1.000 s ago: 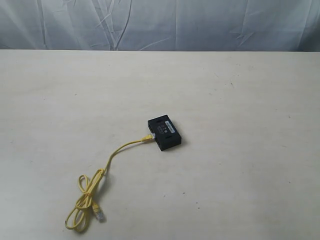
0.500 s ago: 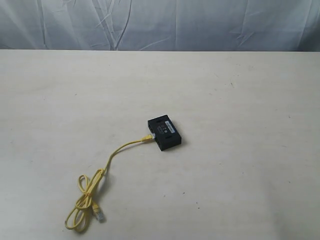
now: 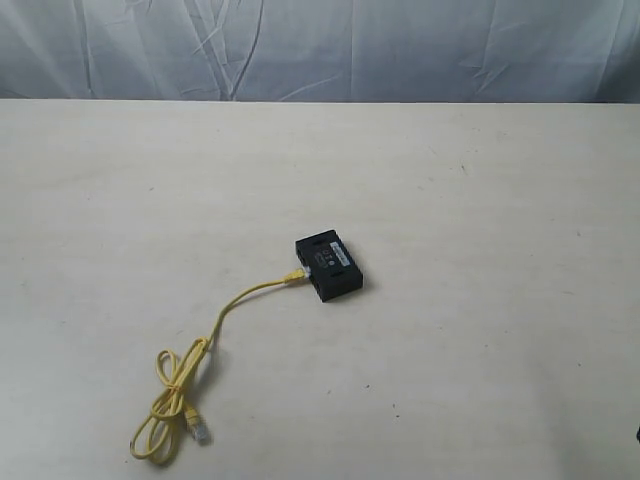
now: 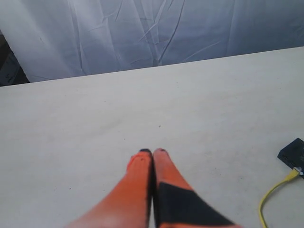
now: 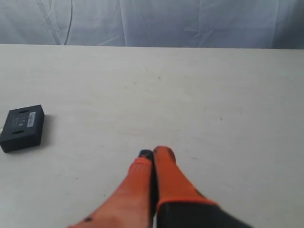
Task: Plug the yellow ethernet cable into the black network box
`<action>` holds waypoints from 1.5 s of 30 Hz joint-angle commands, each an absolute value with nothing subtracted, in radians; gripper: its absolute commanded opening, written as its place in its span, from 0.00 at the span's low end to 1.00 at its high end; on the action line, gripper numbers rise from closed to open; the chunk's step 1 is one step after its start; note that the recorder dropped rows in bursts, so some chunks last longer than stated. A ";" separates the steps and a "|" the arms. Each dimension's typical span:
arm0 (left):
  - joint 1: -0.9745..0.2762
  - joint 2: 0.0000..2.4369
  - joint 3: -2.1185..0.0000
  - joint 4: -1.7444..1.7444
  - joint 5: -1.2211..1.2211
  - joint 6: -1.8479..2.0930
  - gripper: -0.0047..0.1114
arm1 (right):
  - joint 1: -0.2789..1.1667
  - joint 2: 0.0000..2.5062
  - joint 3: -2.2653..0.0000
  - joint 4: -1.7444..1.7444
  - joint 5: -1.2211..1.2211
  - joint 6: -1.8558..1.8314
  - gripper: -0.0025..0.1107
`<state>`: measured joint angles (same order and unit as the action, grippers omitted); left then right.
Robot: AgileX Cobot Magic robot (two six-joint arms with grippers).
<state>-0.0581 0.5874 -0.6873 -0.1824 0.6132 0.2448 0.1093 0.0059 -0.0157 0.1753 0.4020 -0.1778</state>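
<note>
The black network box [image 3: 328, 267] lies flat near the middle of the pale table. One plug of the yellow ethernet cable [image 3: 215, 325] sits against the box's left side; the cord runs down-left into a tied loop, with the other clear plug [image 3: 201, 432] lying free. The box also shows in the left wrist view [image 4: 293, 153] with the cable [image 4: 274, 192] at it, and in the right wrist view [image 5: 22, 128]. My left gripper [image 4: 153, 152] is shut and holds nothing, well away from the box. My right gripper [image 5: 154, 153] is likewise shut on nothing. Neither gripper clearly shows in the exterior view.
The table [image 3: 480, 180] is a plain off-white surface. A wrinkled grey-blue cloth backdrop [image 3: 320, 50] hangs behind its far edge. A dark sliver [image 3: 637, 435] shows at the exterior view's lower right edge.
A small dark sliver has come into the exterior view's lower right edge. The box and the cable have not moved.
</note>
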 commanded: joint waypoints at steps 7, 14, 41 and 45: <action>-0.052 0.583 -0.684 -0.183 0.606 0.239 0.04 | 0.111 0.000 0.000 0.020 0.369 0.043 0.01; -0.052 0.583 -0.684 -0.183 0.606 0.239 0.04 | 0.111 0.000 0.000 0.028 0.369 0.043 0.01; -0.032 0.339 -0.406 -0.097 0.463 0.270 0.04 | 0.111 0.000 0.000 0.033 0.364 0.043 0.01; -0.032 0.205 -0.235 -0.115 0.333 0.270 0.04 | 0.111 0.000 0.000 0.033 0.364 0.043 0.01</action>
